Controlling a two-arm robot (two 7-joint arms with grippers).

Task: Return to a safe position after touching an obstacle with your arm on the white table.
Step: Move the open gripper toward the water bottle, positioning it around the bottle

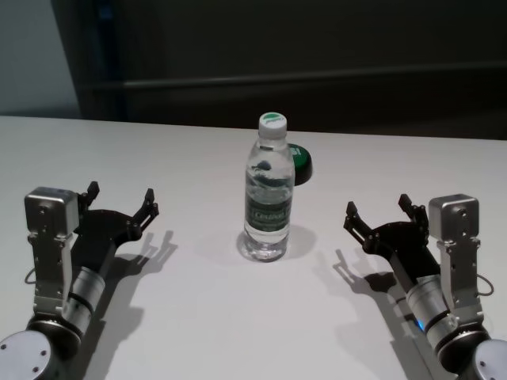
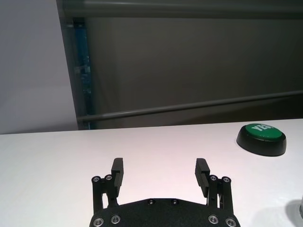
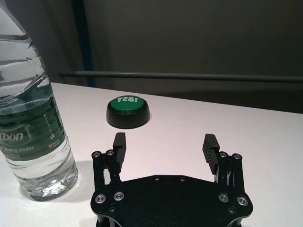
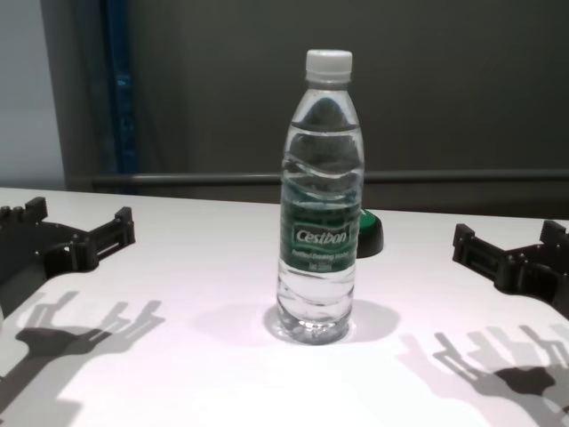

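A tall clear water bottle (image 1: 268, 194) stands upright in the middle of the white worktop (image 1: 198, 317). It has a white screw cap and ripples in its plastic sides, and it is full of water almost to the neck. A dark green band goes round its middle with the word "Cestbon" in white letters; in the right wrist view the band also reads "Drinking Water" in smaller print.

Just behind the bottle, a little to its right, sits a low round black button (image 3: 128, 111) with a green top — it says "YES!" in white.

The left end effector (image 1: 121, 203) hangs just over the worktop, well apart from the bottle on its left side, with its two fingers spread wide and nothing between them. The right end effector (image 1: 377, 214) does the same on the other side — fingers wide apart, holding nothing.
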